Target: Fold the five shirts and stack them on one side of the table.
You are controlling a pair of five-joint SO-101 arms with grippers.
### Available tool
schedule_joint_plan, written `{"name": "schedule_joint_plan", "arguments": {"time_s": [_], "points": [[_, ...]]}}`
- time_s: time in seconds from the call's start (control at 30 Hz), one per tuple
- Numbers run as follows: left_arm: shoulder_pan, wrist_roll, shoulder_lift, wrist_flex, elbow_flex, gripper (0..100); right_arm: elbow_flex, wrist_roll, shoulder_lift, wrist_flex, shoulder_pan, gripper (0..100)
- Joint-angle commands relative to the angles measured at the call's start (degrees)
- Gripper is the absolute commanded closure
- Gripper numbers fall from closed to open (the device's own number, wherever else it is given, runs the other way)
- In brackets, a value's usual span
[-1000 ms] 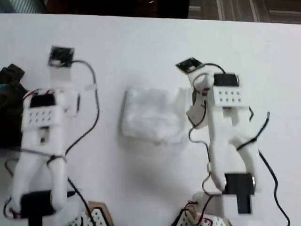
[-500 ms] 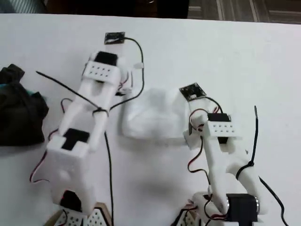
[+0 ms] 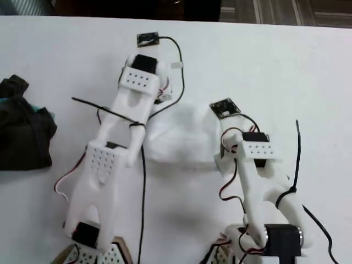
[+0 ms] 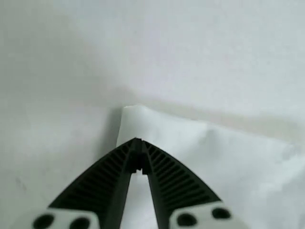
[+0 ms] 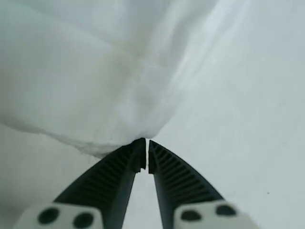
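Shirt (image 3: 181, 140) on white table (image 3: 286, 66)

A white shirt (image 3: 179, 137) on the white table (image 3: 286, 71) — dark shirts (image 3: 22, 137), teal-flecked.

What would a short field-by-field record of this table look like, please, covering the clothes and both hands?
white shirt: folded into a rough rectangle, mid-table, between the two arms
dark clothes pile: bunched at the table's left edge in the high view, a teal bit showing
left hand: shut, tips over a corner of the white shirt
right hand: shut, tips at the shirt's edge on the opposite side
grip on cloth: cannot tell for either hand
table: white
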Motion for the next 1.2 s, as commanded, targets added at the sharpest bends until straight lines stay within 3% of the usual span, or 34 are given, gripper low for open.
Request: {"name": "schedule_joint_plan", "arguments": {"time_s": [0.0, 0.7, 0.93, 1.17], "points": [[0.3, 0.4, 3.3, 0.9, -5.3, 97, 0.1, -0.4, -0.4, -0.2, -0.2, 97.8], [-7.6, 0.2, 6.9, 2.8, -13.8, 97, -1.1, 0.0, -0.7, 0.2, -0.1, 97.8], [-4.1, 0.3, 5.9, 7.8, -21.9, 97, -7.2, -0.4, -5.0, 7.7, -0.3, 97.8], [0.7, 0.4, 11.8, 6.8, -22.5, 97, -7.6, -0.5, -12.4, 3.6, -2.8, 97.8]]}}
